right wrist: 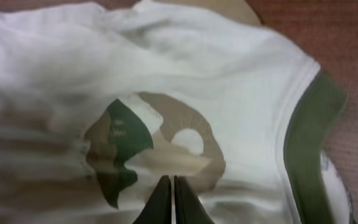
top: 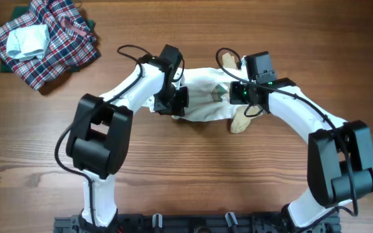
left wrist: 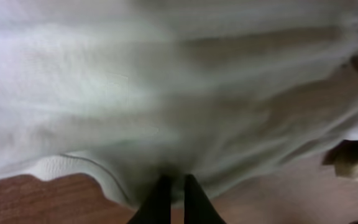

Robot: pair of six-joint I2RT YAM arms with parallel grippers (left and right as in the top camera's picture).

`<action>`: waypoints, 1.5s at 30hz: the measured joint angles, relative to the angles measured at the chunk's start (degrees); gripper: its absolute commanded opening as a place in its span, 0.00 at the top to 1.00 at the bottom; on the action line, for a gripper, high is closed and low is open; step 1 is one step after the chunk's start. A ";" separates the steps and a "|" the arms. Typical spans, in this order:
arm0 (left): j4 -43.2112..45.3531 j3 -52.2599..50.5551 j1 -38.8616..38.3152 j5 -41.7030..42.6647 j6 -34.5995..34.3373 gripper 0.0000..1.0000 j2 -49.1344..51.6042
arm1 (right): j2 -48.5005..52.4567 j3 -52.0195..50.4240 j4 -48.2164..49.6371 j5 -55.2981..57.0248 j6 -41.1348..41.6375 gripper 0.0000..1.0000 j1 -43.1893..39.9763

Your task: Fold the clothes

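White garment (top: 203,97) lies spread mid-worktop (top: 186,168), between the two arms. Left gripper (top: 179,102) sits at its left edge, clenched, with the tips just over the white fabric near the hem. Right gripper (top: 238,94) is on the right part, clenched tight just below the round green-tan print (right wrist: 148,146); possibly a pinch of cloth is caught there, too blurred to tell. Green neck band (right wrist: 306,137) is right of the print. Tan sleeve (top: 241,121) sticks out at the lower right. Plaid heap (top: 57,48) with a pale blue-white piece (top: 28,40) on top sits well apart, far left corner.
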 measured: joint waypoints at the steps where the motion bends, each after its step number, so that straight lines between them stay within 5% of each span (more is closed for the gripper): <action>1: -0.02 0.00 0.00 0.13 0.00 0.91 0.31 | 0.11 0.00 0.66 0.00 0.00 0.96 0.00; 31: -12.37 -0.04 0.00 -3.82 0.48 0.94 1.62 | 7.19 0.00 9.88 2.82 -0.42 0.96 -4.09; 37: -9.29 -0.02 -0.20 -4.24 0.48 0.96 1.29 | 7.19 0.00 9.86 2.80 -0.42 0.96 -4.09; 45: 7.52 0.59 -2.49 -4.02 -0.85 0.96 -4.96 | 7.19 0.02 9.75 2.80 -0.42 0.96 -4.09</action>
